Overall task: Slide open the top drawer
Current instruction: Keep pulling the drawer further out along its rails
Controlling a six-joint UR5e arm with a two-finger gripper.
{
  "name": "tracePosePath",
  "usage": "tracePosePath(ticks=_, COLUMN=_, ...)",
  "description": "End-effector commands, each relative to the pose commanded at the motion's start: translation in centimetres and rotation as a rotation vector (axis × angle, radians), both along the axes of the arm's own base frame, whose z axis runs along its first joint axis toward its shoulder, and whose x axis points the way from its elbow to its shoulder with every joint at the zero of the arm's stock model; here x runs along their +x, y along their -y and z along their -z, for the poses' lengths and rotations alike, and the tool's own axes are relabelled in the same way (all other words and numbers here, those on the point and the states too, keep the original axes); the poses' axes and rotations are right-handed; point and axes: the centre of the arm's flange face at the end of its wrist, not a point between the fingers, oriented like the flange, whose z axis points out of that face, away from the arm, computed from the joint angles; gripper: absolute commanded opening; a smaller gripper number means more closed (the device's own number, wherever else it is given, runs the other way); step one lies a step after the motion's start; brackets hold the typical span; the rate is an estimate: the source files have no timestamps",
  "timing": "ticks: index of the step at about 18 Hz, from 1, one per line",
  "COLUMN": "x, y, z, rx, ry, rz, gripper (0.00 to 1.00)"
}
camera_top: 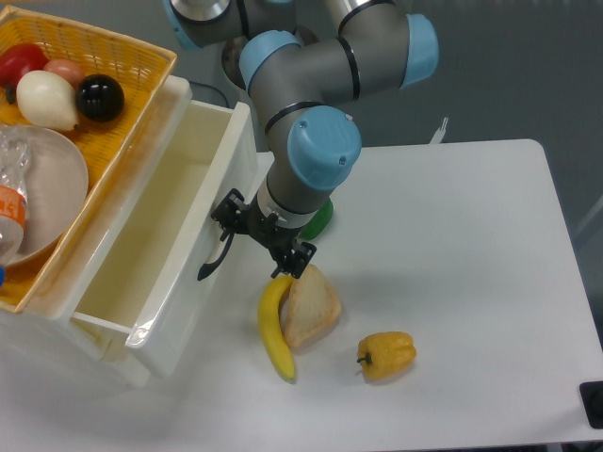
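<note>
Drawer (155, 250) sits left of centre, pulled well out of the cabinet (99, 353); its inside shows bare and white. Judged from that, the opening looks largely done.

Handle (215, 256), a curved black bar, is on the drawer front, facing the middle of the frame. Gripper (267, 237) is just right of it, at centre. The fingers are open, not gripping the handle; whether they touch it, I cannot tell: dark parts overlap dark bar, and the wrist hides the rest.

Basket (141, 75), upper left, rests on the cabinet top, holding round fruit, a plate (47, 193) and a bottle (9, 212). Its near edge stops short of the open drawer.

Banana (275, 330) and a wedge of bread (311, 306) lie just below the gripper, touching each other. Yellow pepper (386, 354) sits lower right of them, apart. Something green (318, 221) is partly hidden behind the wrist.

Risks from here, as I judge them:
- More pull could draw the drawer off its runners, or drag the light cabinet and shake the basket.
- If the fingers are on the bar, retreating without clearing it would yank the drawer sideways.
- A long downward retreat could run into the banana and bread, directly beneath the fingers.
- The wrist is well above the green thing; only a low swing back could knock it.
</note>
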Motion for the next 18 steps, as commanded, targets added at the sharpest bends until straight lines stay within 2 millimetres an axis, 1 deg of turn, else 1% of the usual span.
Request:
tracePosePath(ticks=4, x=-0.5, y=0.0, z=-0.2, rx=0.003, ry=-0.003, rz=-0.006, gripper=1.0)
tracePosePath(ticks=12, x=-1.4, y=-0.2, z=0.0, rx=0.004, ry=-0.004, rz=-0.011, gripper=1.0)
tracePosePath(ticks=18, x=-2.0, y=0.0, z=-0.2, rx=0.008, ry=-0.008, rz=-0.016, gripper=1.0)
